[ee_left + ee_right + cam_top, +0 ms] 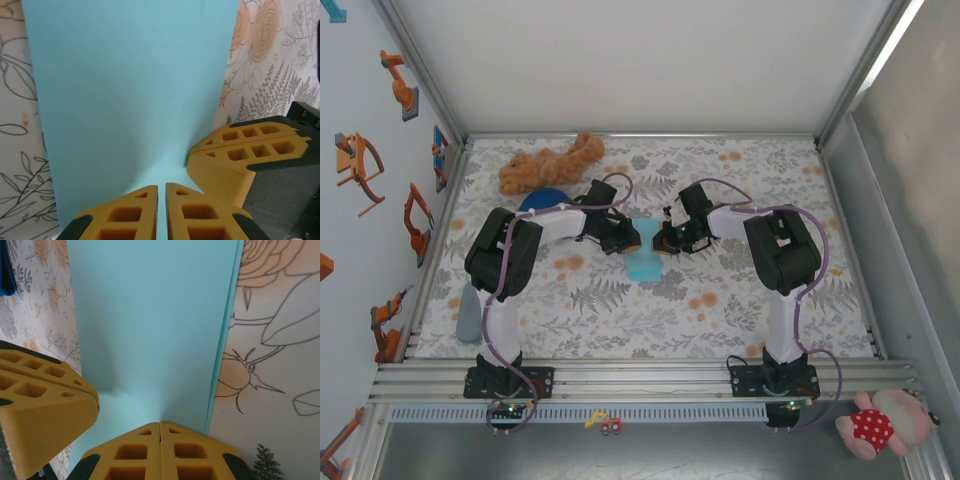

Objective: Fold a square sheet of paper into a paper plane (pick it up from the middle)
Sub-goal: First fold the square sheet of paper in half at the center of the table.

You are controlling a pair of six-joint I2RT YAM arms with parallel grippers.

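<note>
paper sheet [645, 262] runs near-to-far; left end effector [161, 186] slightly open and right end effector [160, 423] clamped on it.

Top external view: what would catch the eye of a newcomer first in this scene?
First the light blue paper in the middle of the table, where the left tool and the right tool meet, only the right one shut on it. Next the brown plush toy, lying at the far left of the flowered cloth.
</note>
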